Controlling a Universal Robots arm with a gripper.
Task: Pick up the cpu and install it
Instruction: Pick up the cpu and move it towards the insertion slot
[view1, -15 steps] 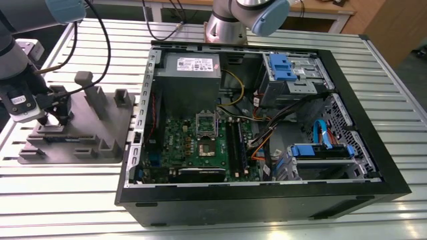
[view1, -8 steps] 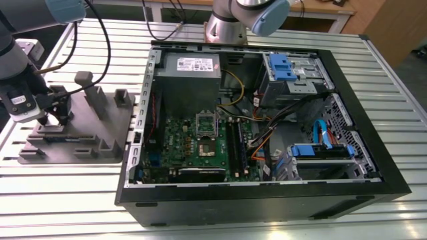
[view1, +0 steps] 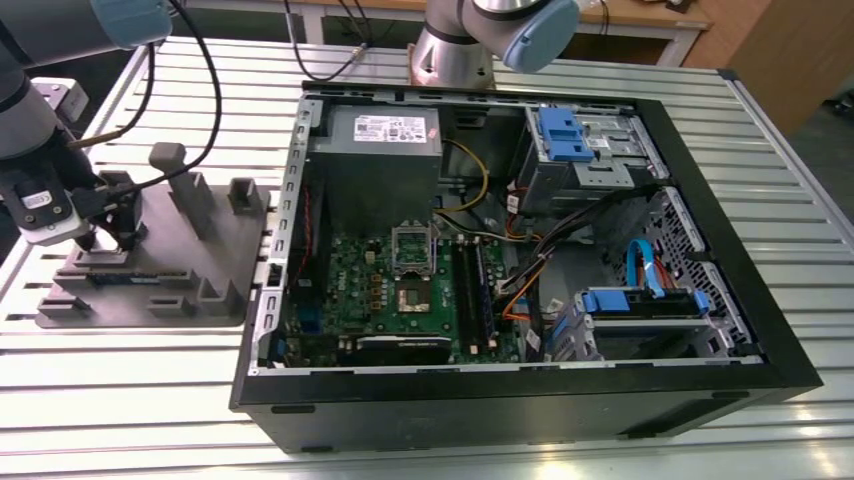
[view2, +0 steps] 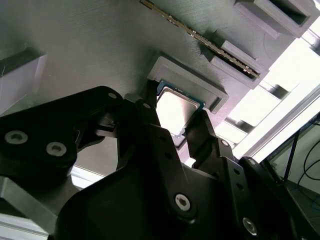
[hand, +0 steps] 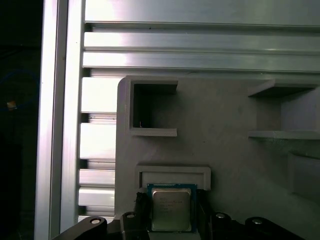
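Observation:
The cpu (hand: 171, 207), a small square chip with a shiny metal top and a green rim, lies in a shallow pocket of the grey fixture plate (view1: 200, 250) on the exterior view's left. My gripper (view1: 110, 240) stands low over that plate. In both wrist views its black fingers (hand: 142, 210) stand at two opposite edges of the cpu (view2: 175, 106), and the gripper (view2: 176, 116) is opening. The chip rests level in the pocket. The open computer case (view1: 534, 390) lies to the exterior view's right, with the empty socket (view1: 414, 292) on its green motherboard.
Raised grey posts (view1: 171, 165) stand on the fixture plate close to the arm. A long dark green circuit board (view2: 200, 37) sits in a slot of the plate. Cables, blue drive bays (view1: 577, 135) and a grey power supply (view1: 384, 140) crowd the case. A second arm's base (view1: 454, 50) stands behind it.

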